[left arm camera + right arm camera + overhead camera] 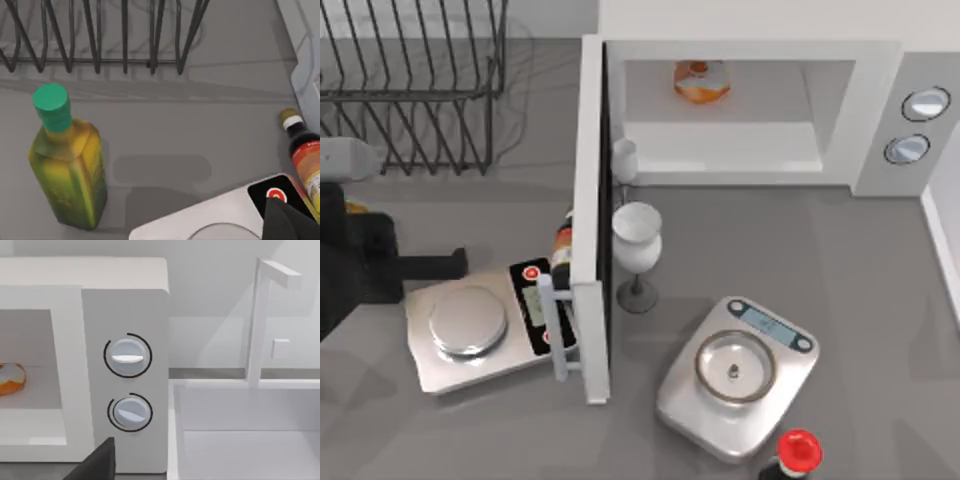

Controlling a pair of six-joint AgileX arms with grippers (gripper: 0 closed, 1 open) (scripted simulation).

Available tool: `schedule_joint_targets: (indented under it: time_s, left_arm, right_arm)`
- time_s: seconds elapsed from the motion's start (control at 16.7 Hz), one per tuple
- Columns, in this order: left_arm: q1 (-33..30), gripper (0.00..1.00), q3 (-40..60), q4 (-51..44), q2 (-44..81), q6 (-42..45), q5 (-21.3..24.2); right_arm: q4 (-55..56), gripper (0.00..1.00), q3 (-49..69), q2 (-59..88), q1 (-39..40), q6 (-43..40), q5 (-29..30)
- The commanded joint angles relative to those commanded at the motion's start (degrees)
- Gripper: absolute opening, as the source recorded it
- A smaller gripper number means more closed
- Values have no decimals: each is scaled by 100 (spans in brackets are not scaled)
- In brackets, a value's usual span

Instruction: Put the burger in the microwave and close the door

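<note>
Beside open door (590, 200), wine glass (637, 245).

A plain grey surface (880, 260) spreads under soft, even light with faint shadows, and a pale wall (210, 280) rises behind it. Ahead of the right end effector, a white sink basin (250, 440) is set into the surface with a slim white tap (257, 320) standing at its back edge.
</note>
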Motion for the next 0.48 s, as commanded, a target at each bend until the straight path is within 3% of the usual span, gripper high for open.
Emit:
schedule_joint_targets:
  time_s: [0.24,0.48]
  left_arm:
    - [-657,0,884,-944,1158,-608,-451]
    - [-846,0,1180,-1248,1473,-899,-663]
  right_arm:
    - [0,100,0,0,0,0,0]
    - [0,100,0,0,0,0,0]
